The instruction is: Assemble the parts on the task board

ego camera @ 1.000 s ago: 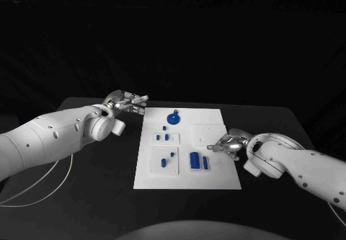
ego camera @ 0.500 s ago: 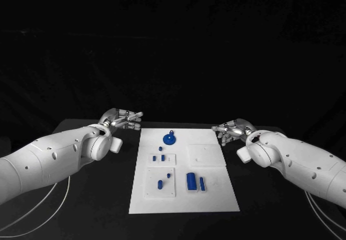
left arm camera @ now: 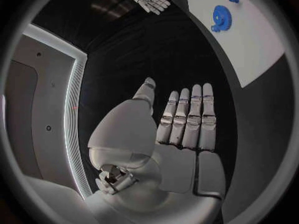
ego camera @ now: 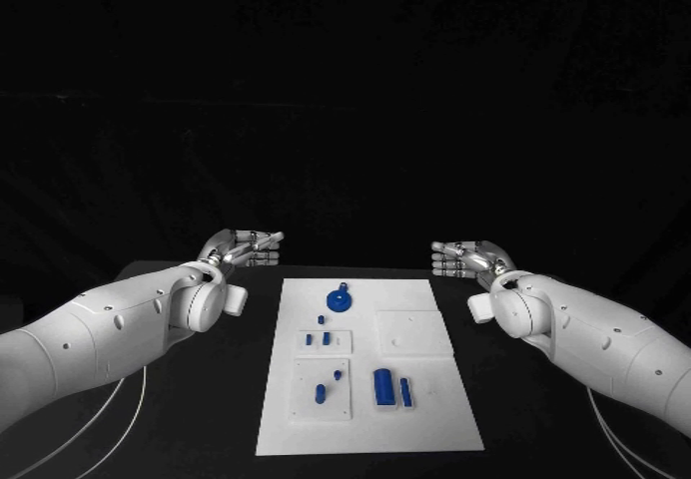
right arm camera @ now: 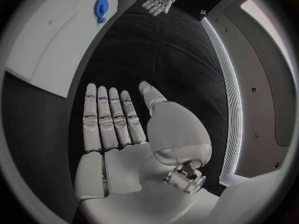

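Hovering flat and empty, fingers straight, the left hand [ego camera: 248, 245] and right hand [ego camera: 463, 255] flank the far end of the white board [ego camera: 432, 419], its blue parts [ego camera: 388, 386] lying between and nearer than the fingertips, fitting either assembly's beginning or its end.

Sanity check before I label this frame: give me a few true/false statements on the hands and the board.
1. The left hand holds a blue part. False: its fingers are stretched out with nothing in them.
2. The right hand hovers beyond the far right corner of the task board, holding nothing. True.
3. The blue gear lies near the board's far edge. True.
4. The right hand presses on the blue gear. False: it is clear of the board, touching no part.
5. The large blue block stands in the board's near half. True.
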Motion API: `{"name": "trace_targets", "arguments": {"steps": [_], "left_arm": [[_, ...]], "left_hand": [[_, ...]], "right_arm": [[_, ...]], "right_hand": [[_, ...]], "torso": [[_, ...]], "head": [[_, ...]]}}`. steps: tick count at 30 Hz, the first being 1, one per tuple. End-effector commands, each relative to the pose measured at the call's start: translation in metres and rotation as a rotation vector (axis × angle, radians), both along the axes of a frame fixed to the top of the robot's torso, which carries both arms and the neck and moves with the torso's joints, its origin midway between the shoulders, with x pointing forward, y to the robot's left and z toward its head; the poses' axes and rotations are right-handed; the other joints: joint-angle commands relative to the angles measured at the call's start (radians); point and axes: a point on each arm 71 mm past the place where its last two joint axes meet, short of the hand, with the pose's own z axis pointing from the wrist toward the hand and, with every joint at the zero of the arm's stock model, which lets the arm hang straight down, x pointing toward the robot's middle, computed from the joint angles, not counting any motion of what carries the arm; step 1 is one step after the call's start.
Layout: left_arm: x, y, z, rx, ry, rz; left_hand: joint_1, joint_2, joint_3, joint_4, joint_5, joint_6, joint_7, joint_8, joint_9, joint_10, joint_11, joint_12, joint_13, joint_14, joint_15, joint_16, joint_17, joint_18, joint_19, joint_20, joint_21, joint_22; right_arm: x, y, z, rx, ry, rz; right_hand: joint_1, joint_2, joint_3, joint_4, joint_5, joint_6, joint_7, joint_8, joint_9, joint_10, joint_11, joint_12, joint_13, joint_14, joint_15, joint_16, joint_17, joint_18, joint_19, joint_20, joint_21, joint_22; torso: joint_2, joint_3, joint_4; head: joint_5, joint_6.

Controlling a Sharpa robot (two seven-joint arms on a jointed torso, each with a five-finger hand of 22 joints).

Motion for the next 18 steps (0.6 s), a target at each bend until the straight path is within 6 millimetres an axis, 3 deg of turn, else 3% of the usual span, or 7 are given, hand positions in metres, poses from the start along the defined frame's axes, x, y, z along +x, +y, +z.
{"name": "trace_targets", "arguments": {"steps": [1, 2, 3, 4, 5, 10, 18], "left_arm": [[-0.003, -0.004, -0.001, -0.006, -0.005, 0.002], [-0.005, -0.005, -0.002, -0.012, -0.007, 0.004], [-0.007, -0.007, -0.002, -0.017, -0.009, 0.007], [-0.009, -0.01, -0.003, -0.023, -0.012, 0.01], [-0.011, -0.012, -0.004, -0.03, -0.014, 0.013], [-0.029, -0.028, -0.008, -0.073, -0.03, 0.038], [-0.076, -0.06, -0.009, -0.158, -0.055, 0.1]], "left_hand": [[-0.395, -0.014, 0.035, -0.046, -0.104, -0.887, -0.097, -0.046, -0.046, -0.991, -0.1, -0.043, -0.042, -1.016, -0.096, -0.045, -0.048, -0.06, -0.93, -0.089, -0.05, -0.133], [-0.437, -0.014, 0.035, -0.046, -0.104, -0.887, -0.097, -0.046, -0.046, -0.991, -0.1, -0.043, -0.042, -1.016, -0.096, -0.045, -0.048, -0.06, -0.93, -0.089, -0.05, -0.133], [-0.467, -0.014, 0.035, -0.046, -0.104, -0.887, -0.097, -0.046, -0.046, -0.991, -0.1, -0.043, -0.042, -1.016, -0.096, -0.045, -0.048, -0.06, -0.93, -0.089, -0.05, -0.133], [-0.495, -0.014, 0.035, -0.046, -0.104, -0.887, -0.097, -0.046, -0.046, -0.991, -0.1, -0.043, -0.042, -1.016, -0.096, -0.045, -0.048, -0.06, -0.93, -0.089, -0.05, -0.133], [-1.214, -0.014, 0.035, -0.046, -0.104, -0.887, -0.097, -0.046, -0.046, -0.991, -0.1, -0.043, -0.042, -1.016, -0.096, -0.045, -0.048, -0.06, -0.93, -0.089, -0.05, -0.133], [-1.214, -0.014, 0.035, -0.046, -0.104, -0.887, -0.097, -0.046, -0.046, -0.991, -0.1, -0.043, -0.042, -1.016, -0.096, -0.045, -0.048, -0.06, -0.93, -0.089, -0.05, -0.133], [-1.214, -0.014, 0.035, -0.046, -0.104, -0.887, -0.097, -0.046, -0.046, -0.991, -0.1, -0.043, -0.042, -1.016, -0.096, -0.045, -0.048, -0.06, -0.93, -0.089, -0.05, -0.133]], "right_arm": [[-0.001, 0.004, 0.002, 0.002, -0.008, 0.0], [-0.002, 0.007, 0.003, 0.007, -0.017, -0.001], [-0.003, 0.009, 0.005, 0.012, -0.024, -0.001], [-0.004, 0.012, 0.006, 0.018, -0.032, -0.002], [-0.005, 0.015, 0.008, 0.025, -0.042, -0.003], [-0.017, 0.036, 0.017, 0.068, -0.094, -0.011], [-0.057, 0.078, 0.03, 0.15, -0.154, -0.045]], "right_hand": [[-0.359, -0.04, -0.098, 0.087, -0.216, -0.897, -0.091, -0.045, -0.045, -1.005, -0.091, -0.044, -0.042, -0.988, -0.089, -0.044, -0.047, -0.136, -0.932, -0.136, -0.053, -0.08], [-0.399, -0.04, -0.098, 0.087, -0.216, -0.897, -0.091, -0.045, -0.045, -1.005, -0.091, -0.044, -0.042, -0.988, -0.089, -0.044, -0.047, -0.136, -0.932, -0.136, -0.053, -0.08], [-1.102, -0.04, -0.098, 0.087, -0.216, -0.897, -0.091, -0.045, -0.045, -1.005, -0.091, -0.044, -0.042, -0.988, -0.089, -0.044, -0.047, -0.136, -0.932, -0.136, -0.053, -0.08], [-1.102, -0.04, -0.098, 0.087, -0.216, -0.897, -0.091, -0.045, -0.045, -1.005, -0.091, -0.044, -0.042, -0.988, -0.089, -0.044, -0.047, -0.136, -0.932, -0.136, -0.053, -0.08], [-1.102, -0.04, -0.098, 0.087, -0.216, -0.897, -0.091, -0.045, -0.045, -1.005, -0.091, -0.044, -0.042, -0.988, -0.089, -0.044, -0.047, -0.136, -0.932, -0.136, -0.053, -0.08], [-1.102, -0.04, -0.098, 0.087, -0.216, -0.897, -0.091, -0.045, -0.045, -1.005, -0.091, -0.044, -0.042, -0.988, -0.089, -0.044, -0.047, -0.136, -0.932, -0.136, -0.053, -0.08], [-1.102, -0.04, -0.098, 0.087, -0.216, -0.897, -0.091, -0.045, -0.045, -1.005, -0.091, -0.044, -0.042, -0.988, -0.089, -0.044, -0.047, -0.136, -0.932, -0.136, -0.053, -0.08]], "torso": [[-0.01, 0.0076, -0.0055], [-0.017, 0.013, -0.0091], [-0.023, 0.0181, -0.0125], [-0.03, 0.0239, -0.0163], [-0.037, 0.0295, -0.02], [-0.056, 0.045, -0.0303], [-0.057, 0.0457, -0.0308]], "head": [[0.002, 0.003], [0.005, 0.006], [0.006, 0.009], [0.009, 0.012], [0.011, 0.015], [0.017, 0.024], [0.017, 0.024]]}}
